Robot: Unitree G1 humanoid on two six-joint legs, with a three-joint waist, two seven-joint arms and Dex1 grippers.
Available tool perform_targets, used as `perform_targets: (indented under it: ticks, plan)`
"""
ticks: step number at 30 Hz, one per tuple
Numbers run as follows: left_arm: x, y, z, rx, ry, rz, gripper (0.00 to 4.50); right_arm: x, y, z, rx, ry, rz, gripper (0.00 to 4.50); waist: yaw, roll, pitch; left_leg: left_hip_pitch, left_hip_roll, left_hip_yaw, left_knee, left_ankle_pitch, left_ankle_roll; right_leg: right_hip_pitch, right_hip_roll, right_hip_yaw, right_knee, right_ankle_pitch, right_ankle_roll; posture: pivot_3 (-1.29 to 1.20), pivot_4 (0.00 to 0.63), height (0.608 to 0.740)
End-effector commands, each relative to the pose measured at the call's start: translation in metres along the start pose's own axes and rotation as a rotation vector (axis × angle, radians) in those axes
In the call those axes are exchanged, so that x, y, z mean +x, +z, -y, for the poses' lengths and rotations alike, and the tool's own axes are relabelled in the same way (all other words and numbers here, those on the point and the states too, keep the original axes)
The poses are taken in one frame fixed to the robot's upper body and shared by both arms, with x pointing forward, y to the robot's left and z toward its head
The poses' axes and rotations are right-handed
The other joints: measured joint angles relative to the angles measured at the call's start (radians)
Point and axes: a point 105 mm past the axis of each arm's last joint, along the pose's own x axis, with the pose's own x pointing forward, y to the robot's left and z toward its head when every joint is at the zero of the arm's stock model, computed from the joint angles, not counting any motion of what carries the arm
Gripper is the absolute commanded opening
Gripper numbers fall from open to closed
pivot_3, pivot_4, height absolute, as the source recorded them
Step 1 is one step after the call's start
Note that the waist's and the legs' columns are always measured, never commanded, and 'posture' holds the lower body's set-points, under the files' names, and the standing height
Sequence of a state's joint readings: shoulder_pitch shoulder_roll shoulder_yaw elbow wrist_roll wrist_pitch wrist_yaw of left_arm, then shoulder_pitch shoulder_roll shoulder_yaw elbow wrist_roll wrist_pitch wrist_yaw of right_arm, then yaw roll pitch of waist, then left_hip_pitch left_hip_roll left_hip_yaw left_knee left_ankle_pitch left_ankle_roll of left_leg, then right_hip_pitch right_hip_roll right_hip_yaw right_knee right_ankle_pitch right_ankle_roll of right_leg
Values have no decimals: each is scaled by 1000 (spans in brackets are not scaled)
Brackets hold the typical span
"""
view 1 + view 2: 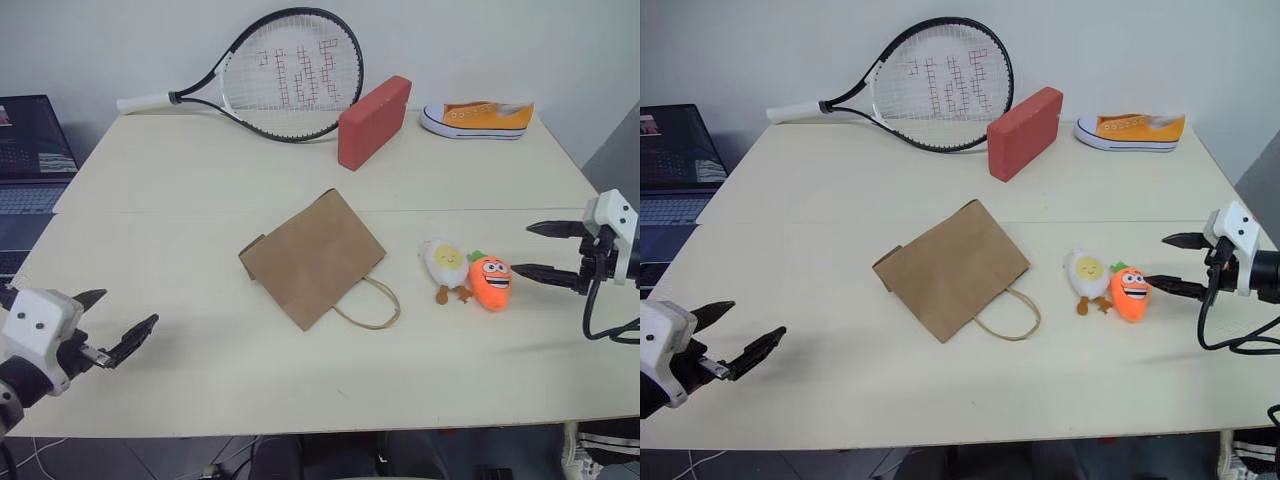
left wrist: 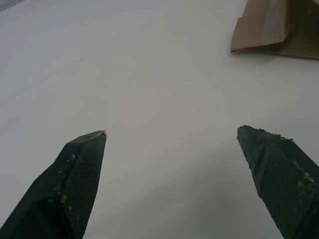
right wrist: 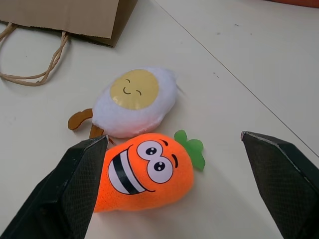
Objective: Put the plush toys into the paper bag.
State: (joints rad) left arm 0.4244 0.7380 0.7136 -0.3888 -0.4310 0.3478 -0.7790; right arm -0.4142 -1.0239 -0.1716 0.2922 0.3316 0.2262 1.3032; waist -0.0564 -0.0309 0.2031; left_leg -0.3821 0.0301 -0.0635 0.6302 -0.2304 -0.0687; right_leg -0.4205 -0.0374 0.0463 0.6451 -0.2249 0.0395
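Lying flat near the middle of the pale table (image 1: 200, 170), the paper bag (image 1: 312, 257) is seen from the head camera with its two thin loop handles (image 1: 372, 305) trailing toward the near edge. To its right, a little apart from it, the egg toy (image 1: 445, 263) and the carrot toy (image 1: 490, 281) lie side by side, touching. The right tool (image 1: 537, 250) hovers just right of the carrot, its black fingers spread wide and holding nothing. The left tool (image 1: 115, 322) hangs over the near left part of the table, well apart from the bag, likewise wide and empty. Along the far edge rest a tennis racket (image 1: 270, 75), a red block (image 1: 373, 121) and an orange sneaker (image 1: 478, 118); a laptop (image 1: 30, 150) sits off the table's left side.

From the left wrist, two dark fingertips (image 2: 75, 174) stand far apart over bare table, with one corner of the bag (image 2: 274, 27) ahead of them.

From the right wrist, the wide-set fingertips (image 3: 75, 184) frame the carrot toy (image 3: 147, 172), which lies on its side, grinning face up and green top pointing away from the bag. One fingertip overlaps its pointed end; whether it touches is unclear. The egg toy (image 3: 134, 102) lies just behind it, face up, between the carrot and the bag's handles (image 3: 37, 62).
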Motion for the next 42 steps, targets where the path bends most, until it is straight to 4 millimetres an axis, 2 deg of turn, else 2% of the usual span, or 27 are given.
perform_targets:
  ticks: [1, 10, 18, 20, 26, 29, 32, 34, 37, 42]
  plan:
    - [-7, 11, -6, 21, 31, 62, 4484, -3, 9, 5, -32, -21, 13, 4500, 0, 0, 0, 0, 0, 0, 0, 0, 0, 0, 0, 0, 0, 0, 0, 0, 150, 740]
    - [-4, 15, -5, 14, 17, 90, 4484, -5, 7, 5, -33, -30, 9, 4500, 0, 0, 0, 0, 0, 0, 0, 0, 0, 0, 0, 0, 0, 0, 0, 0, 150, 740]
    - [5, 36, 18, 39, -111, 141, 4484, -7, 6, 4, -35, -32, 5, 4500, 0, 0, 0, 0, 0, 0, 0, 0, 0, 0, 0, 0, 0, 0, 0, 0, 150, 740]
    - [9, 42, 30, 54, -171, 146, 4484, -7, 6, 2, -34, -28, 6, 4500, 1, 0, 0, 0, 0, 0, 0, 0, 0, 0, 0, 1, 0, 0, 1, 0, 150, 740]
    - [28, 65, 89, 124, -445, 168, 4484, -7, 12, -10, -35, 3, 22, 4500, 3, 0, 0, 0, 0, 0, 0, 0, 0, 0, 0, 1, 1, 1, 2, 0, 150, 740]
    - [46, 77, 125, 120, -613, 211, 4484, -9, 22, -30, -30, 66, 45, 4500, 10, 1, 0, 0, 0, 0, 1, 0, 0, 1, 1, 2, 1, 2, 3, 0, 150, 740]
    - [62, 79, 138, 108, -671, 214, 4484, -10, 30, -47, -21, 100, 59, 4500, 14, 1, -1, 0, 0, -1, 1, 0, 0, 1, 2, 3, 1, 3, 6, 0, 150, 740]
    - [82, 79, 152, 113, -713, 224, 4484, -10, 37, -65, 1, 135, 78, 4500, 18, 2, -1, 0, 0, -1, 1, 0, 0, 1, 2, 3, 1, 4, 7, 0, 150, 740]
    - [96, 84, 169, 118, -780, 257, 4484, -10, 43, -84, 21, 170, 84, 4500, 22, 1, -2, 0, 0, -1, 2, 0, 0, 1, 4, 3, 1, 5, 8, 0, 150, 740]
    - [122, 87, 214, 155, -912, 290, 4484, -4, 48, -121, 64, 221, 110, 4500, 28, 0, -2, -2, 0, -3, 4, 0, 0, 2, 6, 6, 0, 5, 9, 0, 150, 740]
